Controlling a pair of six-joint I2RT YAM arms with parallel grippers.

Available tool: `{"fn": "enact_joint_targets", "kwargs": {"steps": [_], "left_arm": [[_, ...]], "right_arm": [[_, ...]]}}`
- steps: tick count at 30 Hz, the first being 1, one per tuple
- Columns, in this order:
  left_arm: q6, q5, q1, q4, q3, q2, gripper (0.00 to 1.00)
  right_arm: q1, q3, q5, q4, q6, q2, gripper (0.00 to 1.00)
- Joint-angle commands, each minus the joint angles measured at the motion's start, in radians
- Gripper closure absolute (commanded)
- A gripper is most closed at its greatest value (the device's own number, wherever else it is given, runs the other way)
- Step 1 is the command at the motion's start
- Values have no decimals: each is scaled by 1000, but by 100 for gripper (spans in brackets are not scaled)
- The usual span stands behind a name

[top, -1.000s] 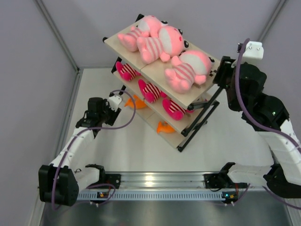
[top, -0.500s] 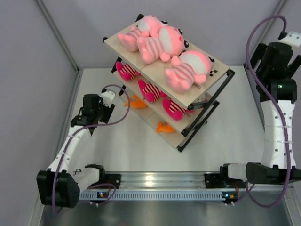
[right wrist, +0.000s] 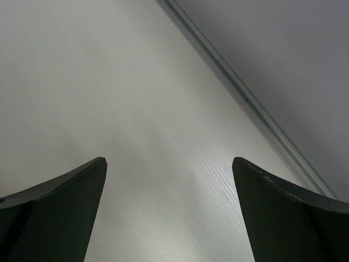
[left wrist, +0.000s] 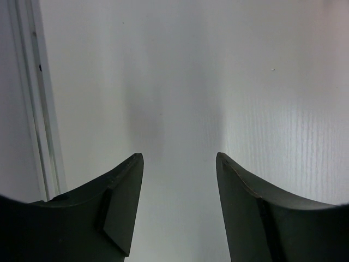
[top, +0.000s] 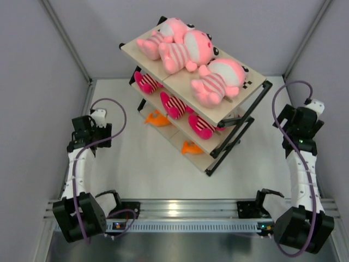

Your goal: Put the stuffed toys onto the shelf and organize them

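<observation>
The shelf stands aslant at the table's middle. Three large pale-pink stuffed toys lie on its top board. Three hot-pink striped toys lie on the middle board. Two orange toys lie on the bottom board. My left gripper is at the table's left side, well apart from the shelf. It is open and empty over bare table in the left wrist view. My right gripper is at the right side, apart from the shelf, and is open and empty.
Grey enclosure walls close in the table on the left, back and right. A wall base strip runs close to the left gripper and close to the right gripper. A metal rail with the arm bases lies along the near edge.
Both arms have drawn back from the shelf: the left moved left toward the wall, the right moved from the shelf's right corner down to the right side. The toys have not moved.
</observation>
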Motion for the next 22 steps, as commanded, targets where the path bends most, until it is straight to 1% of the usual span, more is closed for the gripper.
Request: {"fn": "enact_joint_targets", "kwargs": {"steps": [1,4,7,12,18,22], "left_arm": [[-38,22,5,4,-7,-15,38],[-102,-55,5,19,-5,-5,38],[-113,-100,4,22,-10,-3,39],[-101,-86,4,22,-42,-14,40],[-101,-86,5,24,-47,-20,42],[-97,-66,5,24,-44,-26,43]], "right_arm": [[-15,-67,8,240,38,-63,1],[-15,-112,23,237,26,-72,1],[-13,-172,20,266,25,-100,1],[-13,-282,12,350,29,-146,1],[-13,-275,-18,361,38,-120,0],[-13,-287,-24,369,41,-134,1]]}}
